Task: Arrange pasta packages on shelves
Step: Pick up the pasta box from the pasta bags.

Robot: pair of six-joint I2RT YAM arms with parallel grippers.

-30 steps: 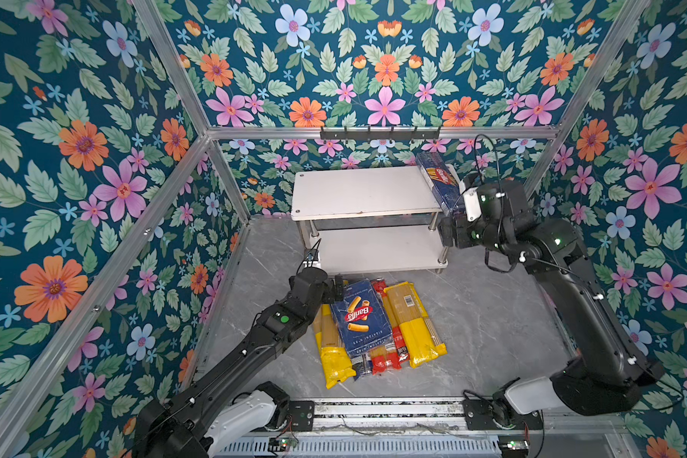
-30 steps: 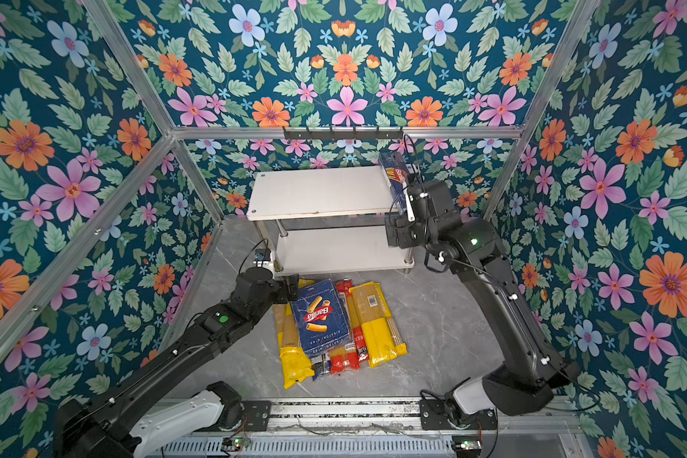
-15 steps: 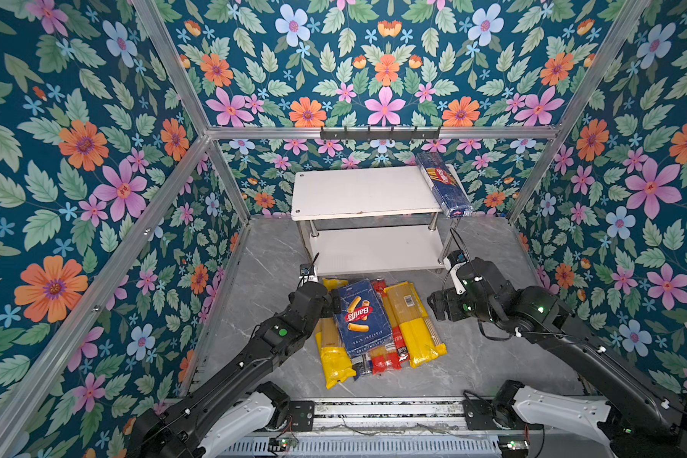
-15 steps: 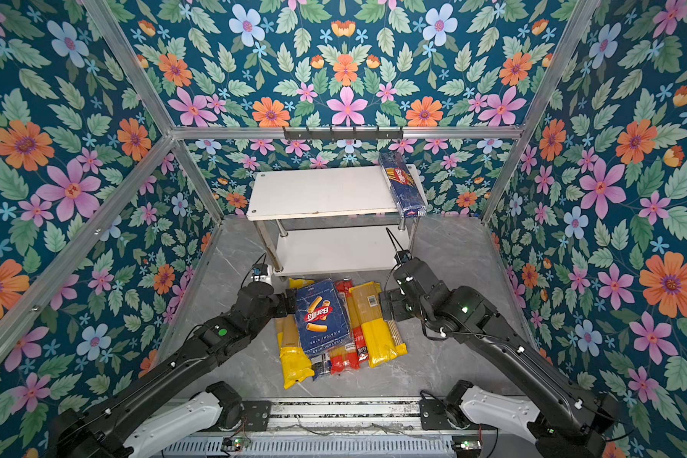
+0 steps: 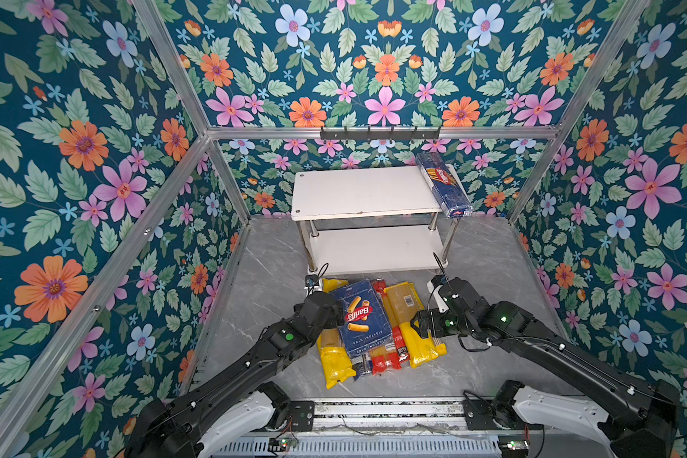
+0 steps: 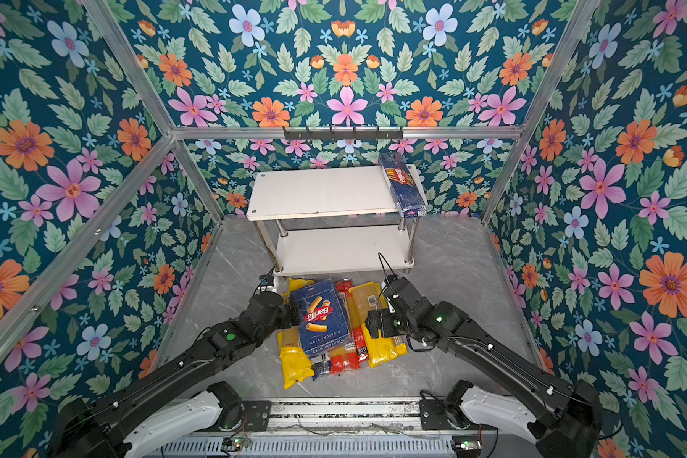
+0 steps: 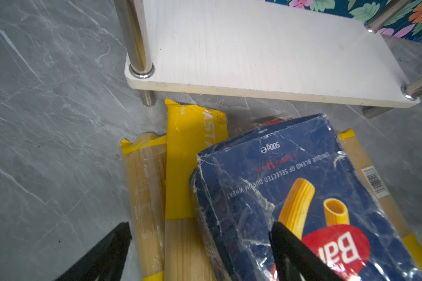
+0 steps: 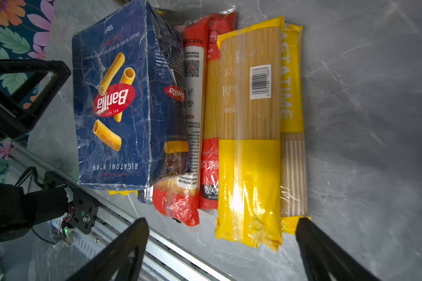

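Several pasta packages lie in a pile on the floor in front of the shelves (image 5: 357,192). The dark-blue rigatoni box (image 5: 357,313) (image 7: 302,185) (image 8: 117,102) lies on top, with yellow spaghetti bags (image 5: 403,297) (image 8: 249,146) and red bags (image 5: 389,353) beside and under it. A long blue spaghetti pack (image 5: 443,184) (image 6: 401,184) lies across the right end of the top board. My left gripper (image 5: 336,313) (image 7: 200,227) is open and straddles the rigatoni box's left edge and two yellow bags. My right gripper (image 5: 417,323) (image 8: 222,222) hangs open over the right-hand yellow bags.
The lower board (image 7: 253,48) of the rack is bare, and chrome posts (image 7: 134,36) stand at its corners. A black hook rail (image 5: 379,133) hangs on the back wall. An aluminium base rail (image 5: 373,412) runs along the front edge, and floral walls close in three sides.
My right arm has left the blue spaghetti pack on the top board and come down to the pile's right side. My left gripper has edged onto the rigatoni box and narrowed slightly.
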